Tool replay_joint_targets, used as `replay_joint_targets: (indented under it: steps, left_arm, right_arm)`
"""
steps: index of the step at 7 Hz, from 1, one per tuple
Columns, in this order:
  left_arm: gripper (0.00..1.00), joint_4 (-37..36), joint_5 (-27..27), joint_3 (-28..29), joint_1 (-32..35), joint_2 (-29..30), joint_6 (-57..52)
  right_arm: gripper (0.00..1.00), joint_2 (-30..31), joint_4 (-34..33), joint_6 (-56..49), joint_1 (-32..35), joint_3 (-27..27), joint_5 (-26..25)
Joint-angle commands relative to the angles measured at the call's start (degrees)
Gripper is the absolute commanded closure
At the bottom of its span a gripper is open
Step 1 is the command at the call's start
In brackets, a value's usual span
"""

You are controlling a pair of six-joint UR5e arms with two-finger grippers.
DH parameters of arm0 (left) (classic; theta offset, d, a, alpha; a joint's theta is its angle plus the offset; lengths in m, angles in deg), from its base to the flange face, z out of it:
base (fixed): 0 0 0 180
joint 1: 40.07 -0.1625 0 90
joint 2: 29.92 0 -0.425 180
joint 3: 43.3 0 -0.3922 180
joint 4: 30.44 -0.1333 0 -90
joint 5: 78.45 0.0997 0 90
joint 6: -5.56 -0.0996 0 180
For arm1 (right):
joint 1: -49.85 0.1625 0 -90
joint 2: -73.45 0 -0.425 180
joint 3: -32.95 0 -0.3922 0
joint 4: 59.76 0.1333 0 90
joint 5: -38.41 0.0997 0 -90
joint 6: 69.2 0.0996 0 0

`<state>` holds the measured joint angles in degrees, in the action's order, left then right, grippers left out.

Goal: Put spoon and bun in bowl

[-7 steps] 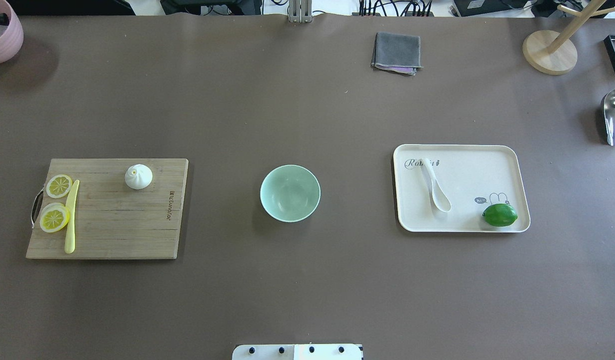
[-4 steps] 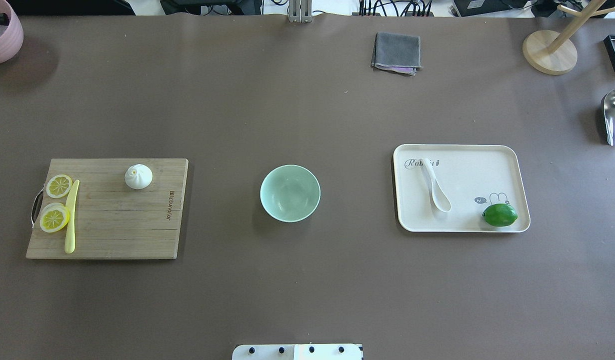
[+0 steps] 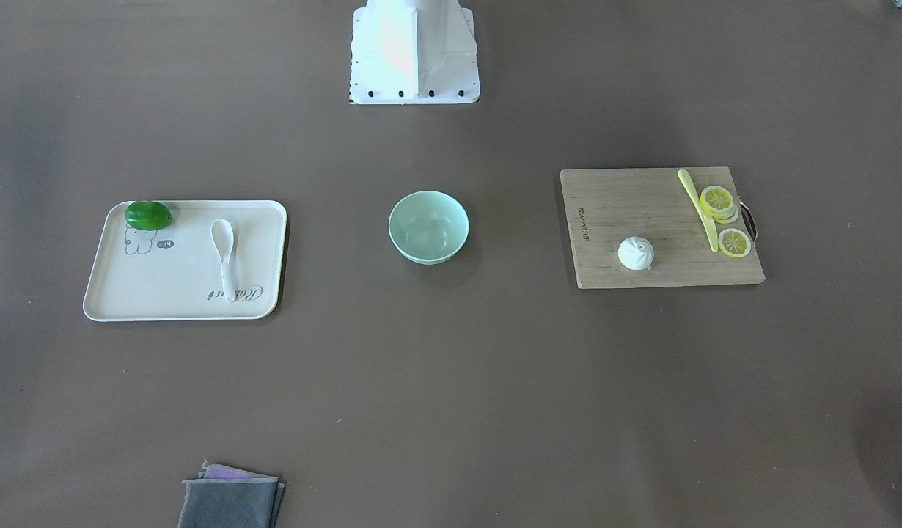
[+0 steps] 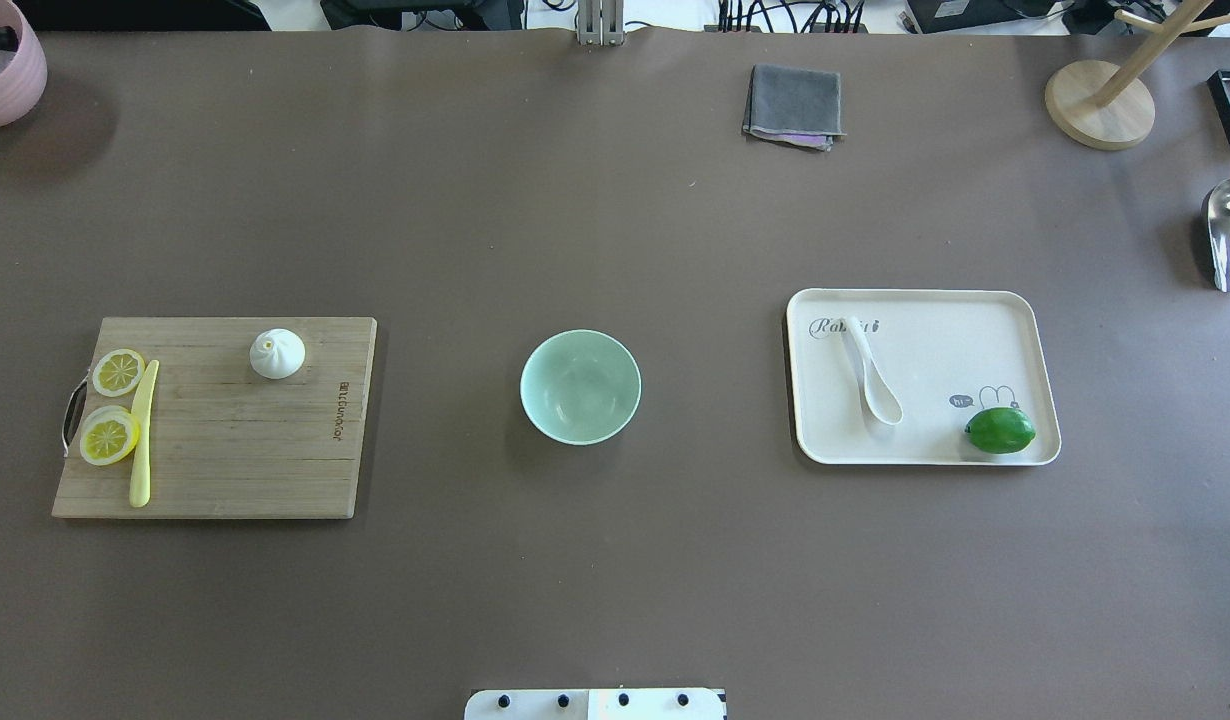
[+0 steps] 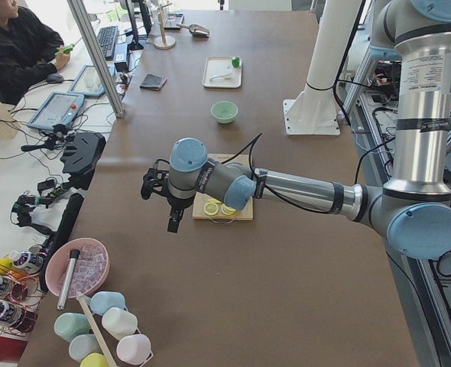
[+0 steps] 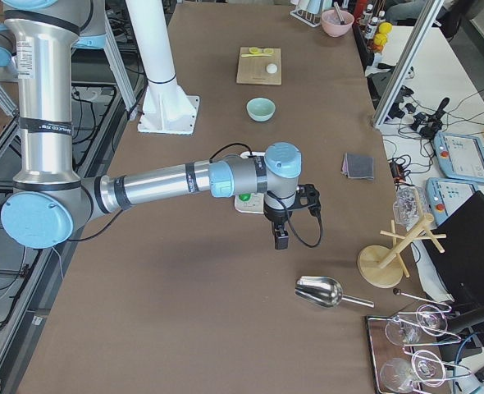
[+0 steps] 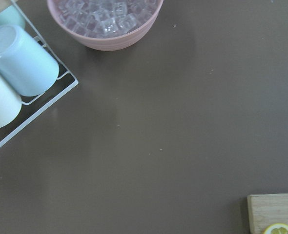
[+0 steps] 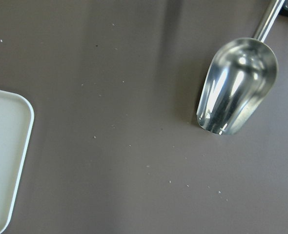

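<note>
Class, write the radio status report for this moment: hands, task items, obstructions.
Left hand, right hand: empty, grip open or shut unreadable. Spoon on tray, bun on board, bowl empty. Lime on tray, apart from spoon.

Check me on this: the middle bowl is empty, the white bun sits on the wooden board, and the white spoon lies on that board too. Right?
Not quite. The spoon lies on the cream tray with the green fruit, not on the wooden board, as the overhead view shows. The rest holds: the bowl is empty and the bun sits on the board.
</note>
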<state>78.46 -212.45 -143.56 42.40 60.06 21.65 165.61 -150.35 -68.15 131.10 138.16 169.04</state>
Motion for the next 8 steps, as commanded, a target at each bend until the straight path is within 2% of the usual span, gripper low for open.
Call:
replay_joint_targets:
  steps: [1, 2, 4, 5, 6, 8]
  left_arm:
    - [0.02, 8.14, -0.03, 1.02, -5.56, 1.78, 2.34]
    - [0.02, 8.52, -0.38, 1.11, -7.22, 4.31, 4.80]
    - [0.02, 8.08, 0.41, 2.69, -11.26, 8.01, 9.01]
    - [0.02, 8.43, 0.93, 2.70, -13.54, 9.42, 15.05]
    - [0.02, 9.83, 4.07, 2.52, -15.91, 9.69, 16.15]
    - [0.02, 10.37, 5.51, 2.87, -16.99, 9.70, 16.07]
  right_arm:
    - [0.00, -0.40, 10.99, 4.18, -5.29, -0.45, 0.32]
    - [0.00, -2.41, 14.09, 11.70, -7.83, -0.71, 1.11]
    - [0.00, -7.76, 14.74, 25.06, -16.86, -1.50, 0.07]
    - [0.00, -9.18, 16.83, 28.70, -21.00, -1.42, -3.07]
    - [0.00, -9.63, 20.07, 32.13, -25.39, -1.42, -3.45]
    - [0.00, -13.04, 19.75, 40.84, -32.79, -2.20, -9.05]
